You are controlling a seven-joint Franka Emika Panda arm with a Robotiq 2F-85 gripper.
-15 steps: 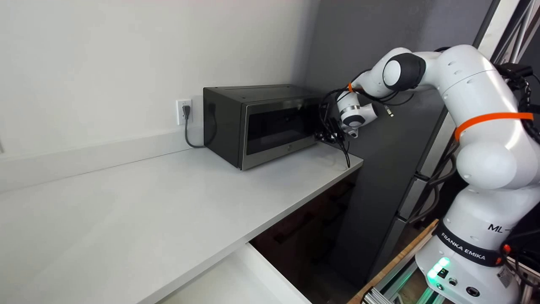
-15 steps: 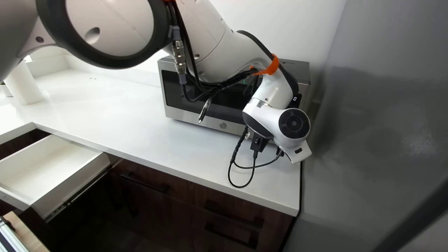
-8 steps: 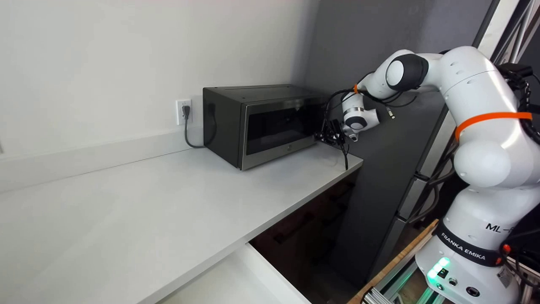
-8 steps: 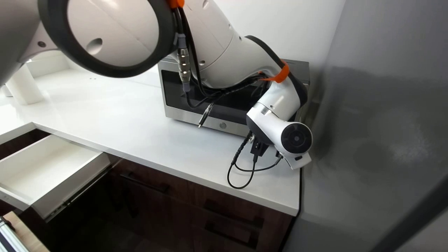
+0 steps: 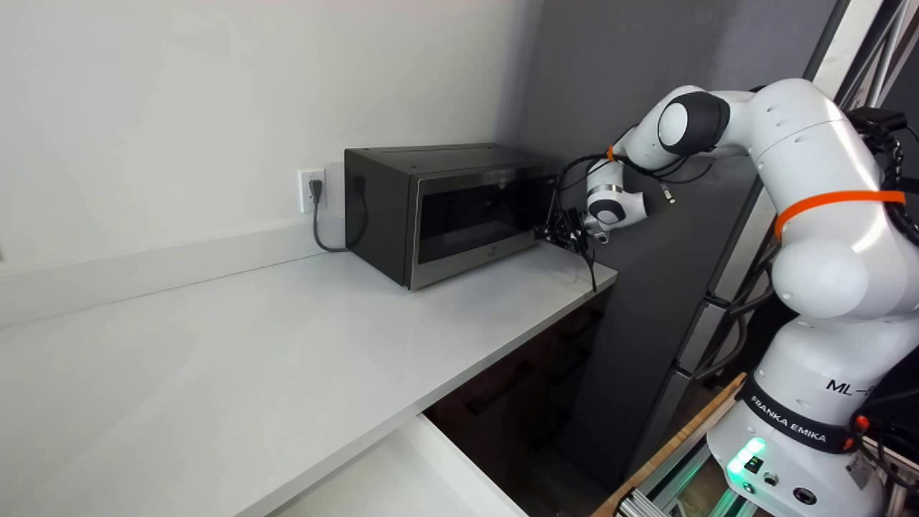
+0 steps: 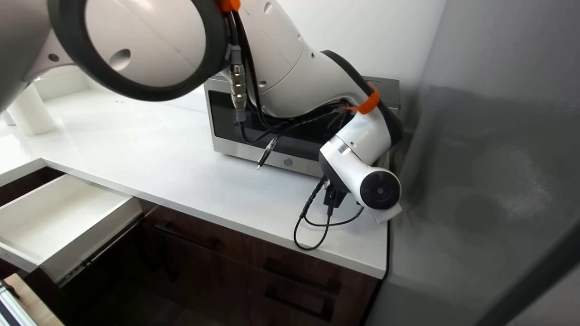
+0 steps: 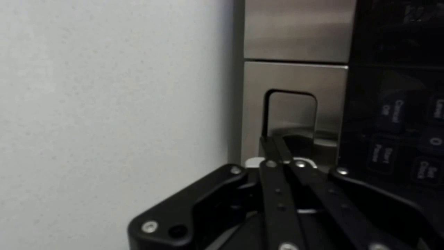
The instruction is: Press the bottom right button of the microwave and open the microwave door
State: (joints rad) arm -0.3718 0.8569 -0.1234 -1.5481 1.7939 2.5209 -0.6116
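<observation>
The dark microwave (image 5: 380, 215) stands on the counter, and it also shows in the other exterior view (image 6: 377, 83). Its door (image 5: 467, 219) is closed flush with the front. In the wrist view the silver rectangular button (image 7: 291, 109) sits in a steel panel beside the dark keypad (image 7: 388, 114). My gripper (image 7: 273, 140) is shut, with its fingers together and nothing seen between them. The fingertips overlap the left side of the button; I cannot tell whether they touch it or whether it is pushed in. My wrist hides the gripper in an exterior view (image 6: 362, 172).
A tall grey panel (image 6: 476, 158) stands close to the right of the microwave and my wrist. The white counter (image 5: 287, 359) extends leftward. A drawer (image 6: 68, 217) hangs open below it. A plug (image 5: 316, 188) sits in the wall outlet. Loose cables (image 6: 312, 226) hang under my wrist.
My wrist has moved down and tilted, and the forearm has shifted slightly right and lower. The gripper end stays at the microwave's lower right front. The door has not moved.
</observation>
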